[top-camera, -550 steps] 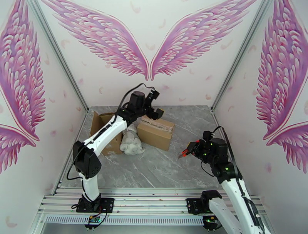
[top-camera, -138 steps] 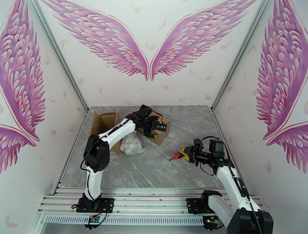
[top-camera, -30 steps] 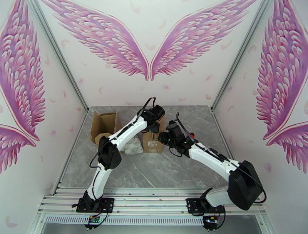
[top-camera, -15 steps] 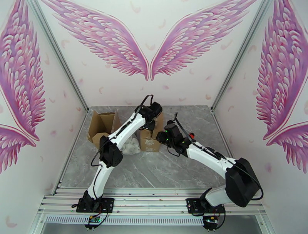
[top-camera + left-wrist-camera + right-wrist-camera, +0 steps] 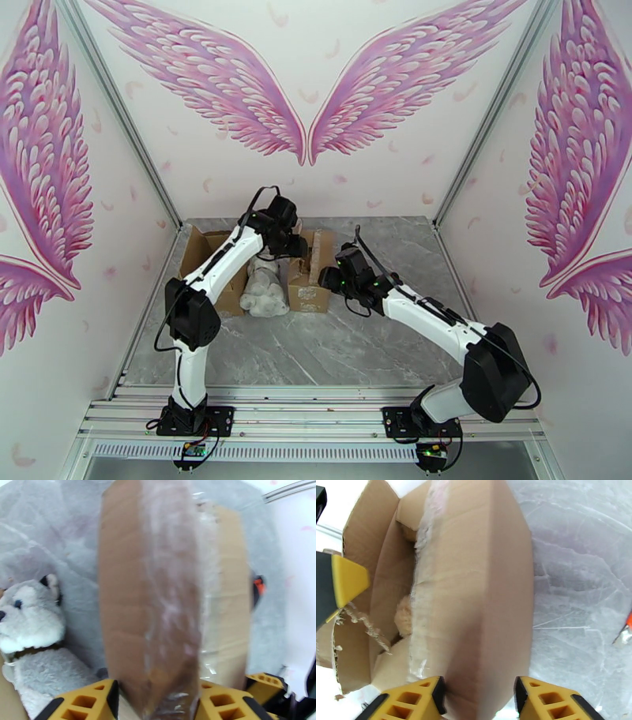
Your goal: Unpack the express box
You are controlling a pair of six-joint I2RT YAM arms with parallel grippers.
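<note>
Setting: a grey marble-look table [image 5: 355, 347] inside a booth whose walls are painted with pink wings.
Express box: the brown express box [image 5: 310, 292] stands at the far middle of the table, its top open and one taped flap standing up.
Inside the box: something tan and fuzzy [image 5: 403, 616] shows in the opening; it is too blurred to name.
Left gripper: the left gripper [image 5: 158, 687] reaches over the box from the far left, with the taped flap between its yellow fingers [image 5: 85, 703]. I cannot tell whether they pinch it.
Right gripper: the right gripper [image 5: 478, 683] meets the box from the right, a cardboard wall filling the gap between its jaws. I cannot tell whether they press on it.
Toy: a grey and white husky plush [image 5: 265, 290] lies just left of the express box.
Second box: an open carton [image 5: 207, 256] sits at the far left, beside the plush.
Small item: a small orange object [image 5: 628, 630] lies on the table right of the box.
</note>
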